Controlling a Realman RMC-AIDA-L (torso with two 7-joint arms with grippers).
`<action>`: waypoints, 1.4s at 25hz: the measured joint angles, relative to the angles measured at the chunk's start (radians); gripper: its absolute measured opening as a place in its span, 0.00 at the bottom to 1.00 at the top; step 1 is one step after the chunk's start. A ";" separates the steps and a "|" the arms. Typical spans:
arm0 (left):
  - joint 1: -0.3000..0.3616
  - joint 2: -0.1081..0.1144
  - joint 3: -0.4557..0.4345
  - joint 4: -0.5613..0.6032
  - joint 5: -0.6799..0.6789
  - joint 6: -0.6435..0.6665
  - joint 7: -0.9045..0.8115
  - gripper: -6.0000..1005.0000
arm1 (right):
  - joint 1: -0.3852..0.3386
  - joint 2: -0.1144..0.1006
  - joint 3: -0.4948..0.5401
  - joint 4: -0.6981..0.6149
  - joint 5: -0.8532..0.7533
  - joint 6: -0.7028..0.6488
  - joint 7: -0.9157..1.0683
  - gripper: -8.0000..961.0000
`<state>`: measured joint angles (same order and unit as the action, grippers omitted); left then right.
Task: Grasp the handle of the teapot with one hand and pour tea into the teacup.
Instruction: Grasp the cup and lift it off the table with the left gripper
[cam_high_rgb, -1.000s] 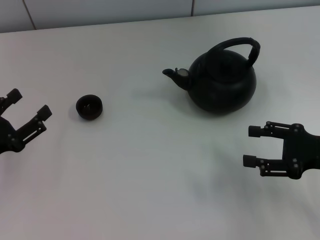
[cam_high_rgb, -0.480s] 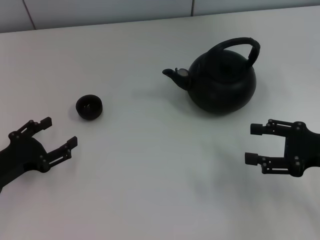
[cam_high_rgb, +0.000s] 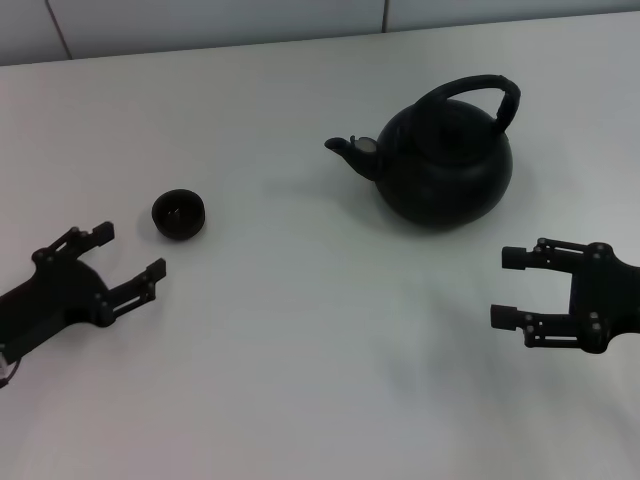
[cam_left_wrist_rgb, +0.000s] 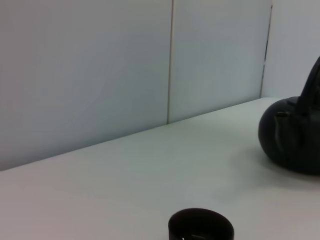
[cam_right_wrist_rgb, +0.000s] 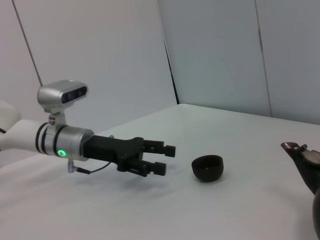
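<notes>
White table. Black teapot, far right, upright, spout toward teacup, arched handle free. Right gripper, fingers apart, near teapot. Left gripper, fingers apart, just beside teacup, far left.

A round matte black teapot is sitting upper right on the white desk; a tiny black teacup is resting centre-left, with open pincers hovering at both lower sides.
</notes>
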<state>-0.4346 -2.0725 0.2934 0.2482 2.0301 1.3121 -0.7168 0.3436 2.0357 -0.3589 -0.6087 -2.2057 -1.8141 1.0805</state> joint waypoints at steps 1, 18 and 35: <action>-0.015 0.000 0.000 -0.014 -0.006 -0.022 0.007 0.78 | 0.000 0.000 0.000 0.000 0.000 0.000 0.000 0.82; -0.118 -0.005 0.000 -0.099 -0.040 -0.192 0.031 0.77 | 0.000 -0.002 0.003 -0.003 0.000 -0.001 0.001 0.82; -0.177 -0.006 0.000 -0.156 -0.053 -0.298 0.076 0.75 | 0.001 -0.004 0.002 -0.003 0.003 -0.001 0.001 0.82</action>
<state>-0.6120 -2.0785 0.2930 0.0924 1.9776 1.0146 -0.6405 0.3449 2.0319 -0.3571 -0.6121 -2.2027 -1.8146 1.0813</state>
